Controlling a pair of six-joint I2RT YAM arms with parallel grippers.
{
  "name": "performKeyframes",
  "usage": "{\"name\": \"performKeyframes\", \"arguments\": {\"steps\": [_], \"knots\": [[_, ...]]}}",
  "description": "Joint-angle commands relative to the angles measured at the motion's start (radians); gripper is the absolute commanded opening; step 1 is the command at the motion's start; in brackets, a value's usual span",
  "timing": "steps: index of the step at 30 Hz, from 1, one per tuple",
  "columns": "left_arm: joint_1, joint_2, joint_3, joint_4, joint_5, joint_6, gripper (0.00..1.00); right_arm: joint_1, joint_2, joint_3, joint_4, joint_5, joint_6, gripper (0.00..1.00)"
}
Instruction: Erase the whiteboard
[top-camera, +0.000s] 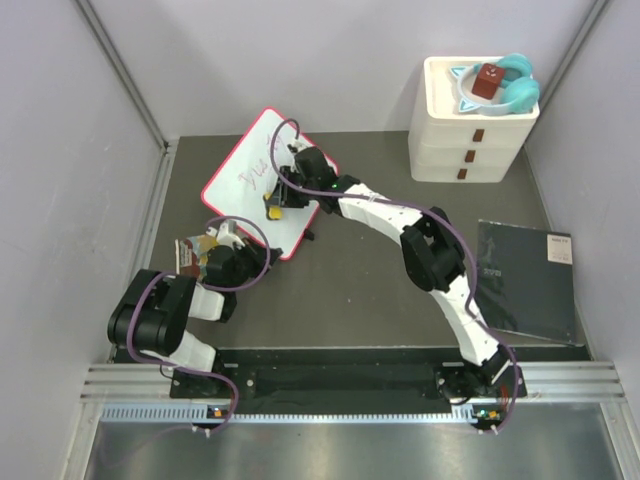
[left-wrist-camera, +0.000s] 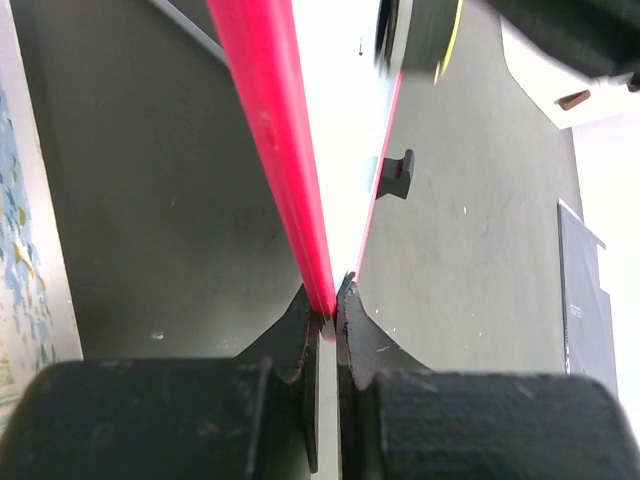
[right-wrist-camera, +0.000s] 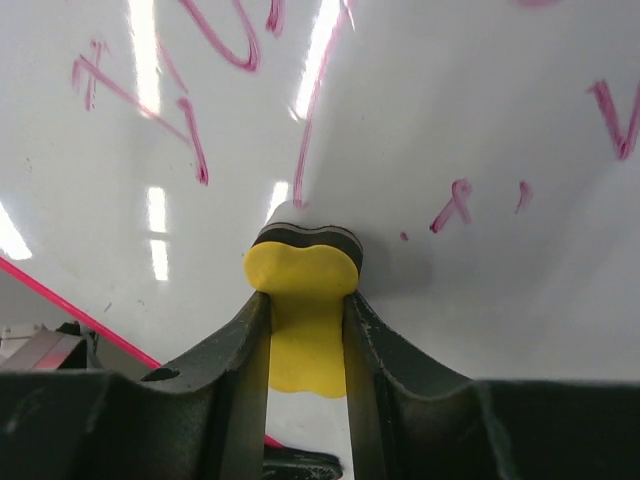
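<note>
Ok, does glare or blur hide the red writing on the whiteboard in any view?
Right wrist: lamp streaks glare on the whiteboard, writing readable; the eraser casts a soft shadow. Left wrist: board face blown out white, top of frame blurred. Top external: even light, writing small.

Glossy whiteboard (right-wrist-camera: 480, 120), matt dark tabletop (top-camera: 355, 290)

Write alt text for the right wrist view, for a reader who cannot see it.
The right gripper, shut on a yellow eraser, holds its dark felt face against the whiteboard. Pink-red handwriting is scattered across the glossy white surface, and the board's pink frame crosses the lower left corner.
</note>
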Motion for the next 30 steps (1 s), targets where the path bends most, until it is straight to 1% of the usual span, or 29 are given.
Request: {"name": "performKeyframes", "arguments": {"steps": [1,5,8,10,13,16,17,18,19,21,26,30], "knots": [[-0.034,0.001,-0.023,-0.137,0.016,0.094,0.0,-0.04,0.126,0.113,-0.06,0.086,-0.045,0.0],[-0.035,-0.002,-0.021,-0.139,0.012,0.094,0.0,-0.084,0.156,0.148,-0.103,0.166,-0.046,0.0],[-0.035,-0.002,-0.023,-0.14,0.013,0.094,0.0,-0.124,0.159,0.127,-0.103,0.193,-0.034,0.0],[-0.037,0.001,-0.02,-0.14,0.013,0.094,0.0,-0.161,0.167,0.093,-0.076,0.18,-0.002,0.0],[-0.037,-0.002,-0.023,-0.139,0.016,0.096,0.0,-0.219,0.181,0.059,-0.03,0.114,0.058,0.0],[-0.037,-0.004,-0.023,-0.137,0.019,0.097,0.0,-0.244,0.196,0.061,0.018,0.039,0.051,0.0],[-0.038,-0.004,-0.021,-0.137,0.021,0.097,0.0,-0.239,0.208,0.073,0.024,-0.013,0.028,0.0],[-0.038,-0.004,-0.021,-0.137,0.019,0.099,0.0,-0.233,0.221,0.103,-0.008,-0.036,-0.018,0.0],[-0.04,-0.002,-0.021,-0.137,0.019,0.099,0.0,-0.215,0.231,0.177,-0.043,-0.05,-0.038,0.0],[-0.038,0.001,-0.02,-0.137,0.021,0.099,0.0,-0.192,0.236,0.211,-0.08,-0.105,-0.077,0.0],[-0.04,0.001,-0.02,-0.137,0.021,0.1,0.0,-0.082,0.201,0.207,-0.131,-0.104,-0.135,0.0],[-0.041,-0.002,-0.02,-0.139,0.019,0.102,0.0,-0.006,0.192,0.2,-0.166,-0.109,-0.138,0.0]]}}
